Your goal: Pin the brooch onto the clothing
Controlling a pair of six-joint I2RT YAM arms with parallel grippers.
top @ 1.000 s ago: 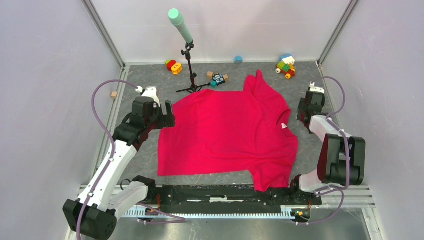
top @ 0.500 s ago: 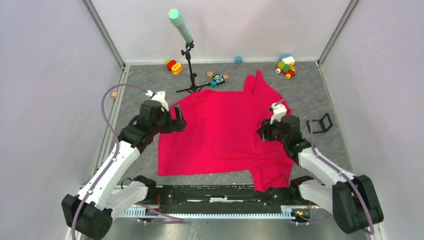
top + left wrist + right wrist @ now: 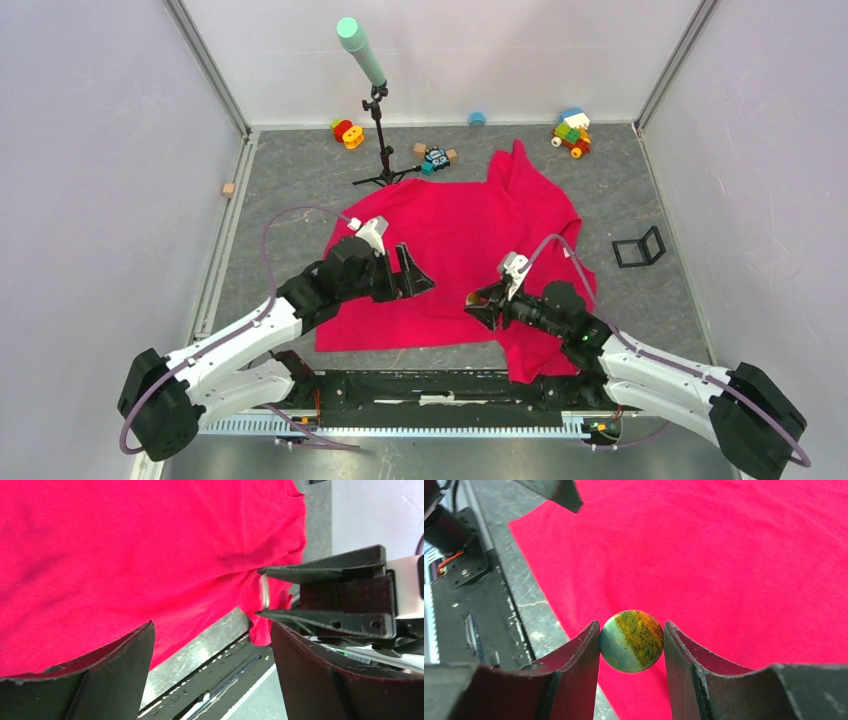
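The red-pink T-shirt (image 3: 455, 245) lies flat on the grey table, collar to the right. My right gripper (image 3: 481, 303) hovers over the shirt's front part and is shut on the brooch (image 3: 631, 641), a round green and yellow disc held by its edges between both fingers. In the left wrist view the brooch (image 3: 264, 591) shows edge-on in the right gripper (image 3: 260, 591). My left gripper (image 3: 416, 275) is open and empty, just left of the right gripper, its jaws facing it over the shirt (image 3: 125, 555). The shirt (image 3: 734, 550) fills most of the right wrist view.
A tripod stand with a green tip (image 3: 377, 110) stands at the back by the shirt's far edge. Toy blocks (image 3: 347, 132), (image 3: 435, 157), (image 3: 572, 132) lie along the back. A small black frame (image 3: 638, 248) sits right of the shirt. The black rail (image 3: 450, 388) runs along the front.
Both arms have swung in from the sides over the shirt's front part. The right gripper has come from the far right, and the two grippers now face each other closely.
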